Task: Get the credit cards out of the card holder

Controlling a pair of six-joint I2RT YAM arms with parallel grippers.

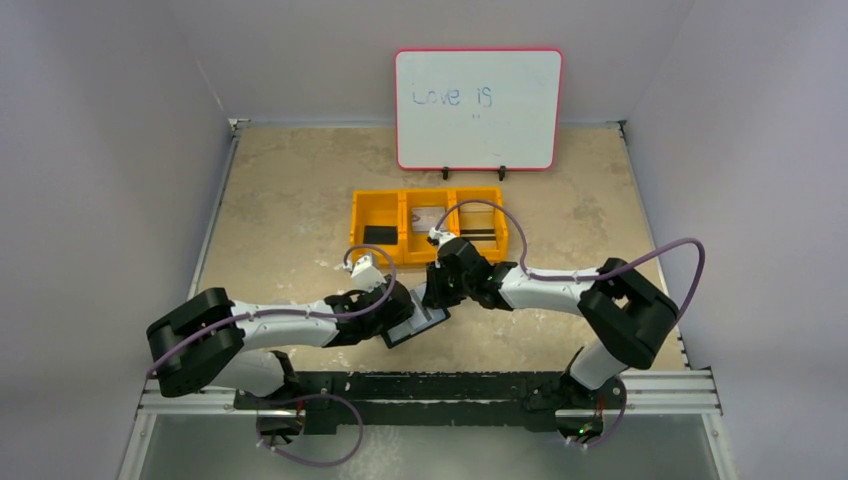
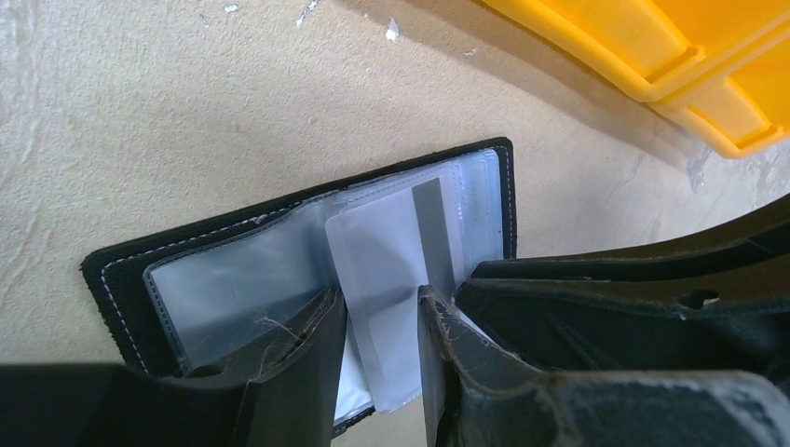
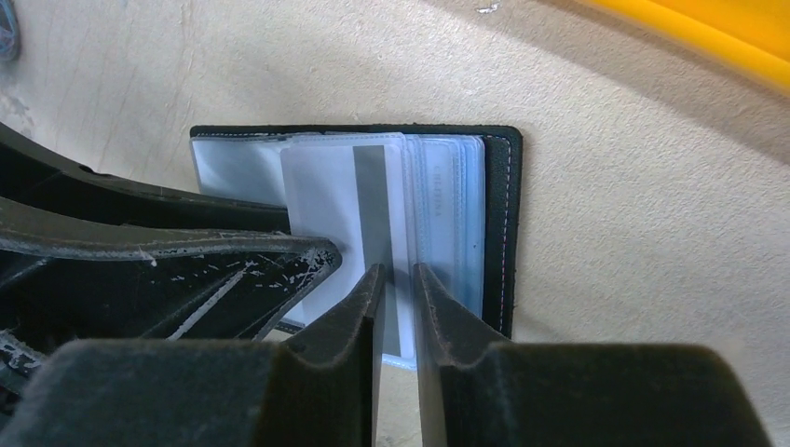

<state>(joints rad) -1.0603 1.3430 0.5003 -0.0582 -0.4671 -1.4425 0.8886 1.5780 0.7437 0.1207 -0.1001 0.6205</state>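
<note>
- Overhead, the card holder (image 1: 410, 330) lies open at lower centre, below the yellow tray (image 1: 378, 205); only the wrist views show a striped credit card (image 2: 401, 270) protruding.
- Left gripper (image 2: 377, 358): fingers spread, straddling that card.
- Right gripper (image 3: 396, 312): narrow gap over the stripe; grip cannot be confirmed.

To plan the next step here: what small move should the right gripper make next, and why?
Probably open the right gripper, then close it again on the striped card: its lower edge sticks out of the open card holder between the narrowly parted fingers, and the left gripper seems to pin the holder down.
</note>
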